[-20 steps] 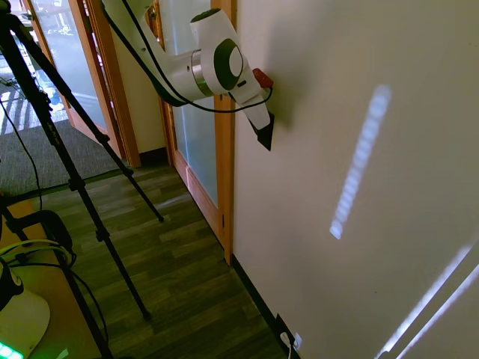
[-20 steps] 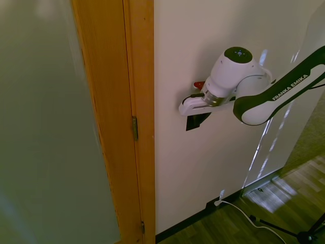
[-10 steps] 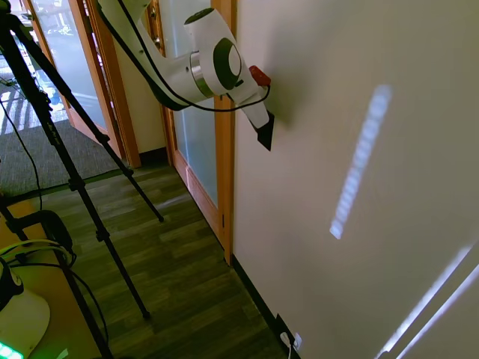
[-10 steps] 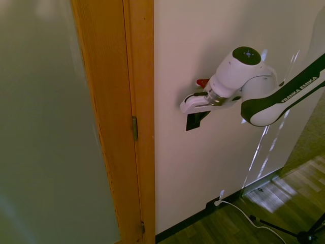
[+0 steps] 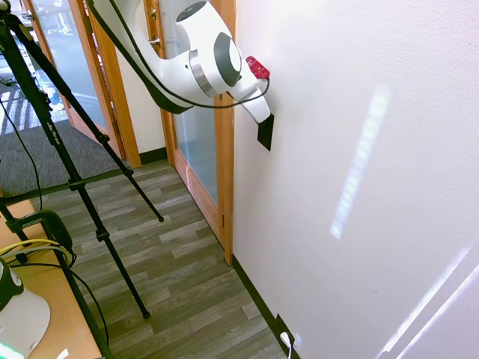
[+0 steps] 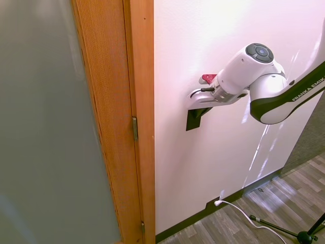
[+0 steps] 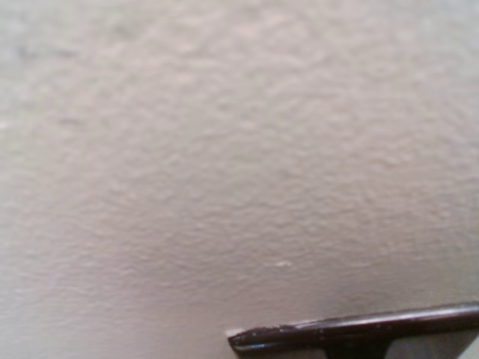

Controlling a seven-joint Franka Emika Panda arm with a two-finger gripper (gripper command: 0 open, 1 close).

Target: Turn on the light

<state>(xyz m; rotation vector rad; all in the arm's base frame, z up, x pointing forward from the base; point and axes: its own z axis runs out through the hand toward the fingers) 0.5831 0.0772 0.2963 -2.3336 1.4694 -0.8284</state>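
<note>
The light itself is out of view. Its switch (image 5: 265, 132) is a small black upright plate on the white wall, just right of the wooden door frame, also seen as switch (image 6: 195, 119). My gripper (image 5: 260, 114) is pressed to the wall at the plate's upper edge, and the white hand (image 6: 205, 100) covers the top of the plate. In the wrist view only rough white wall shows, with the dark edge of the switch (image 7: 359, 329) at the bottom.
A wooden door frame (image 5: 224, 157) with frosted glass (image 6: 45, 132) borders the wall close to the switch. Low on the wall by the baseboard is a dark plate with a white plug (image 5: 288, 341) and its cord (image 6: 238, 209). Below is wood-plank floor (image 5: 179, 262).
The wrist has tilted and risen along the wall, with the hand now higher on the switch plate. The whole scene looks brighter than in the earlier frames.
</note>
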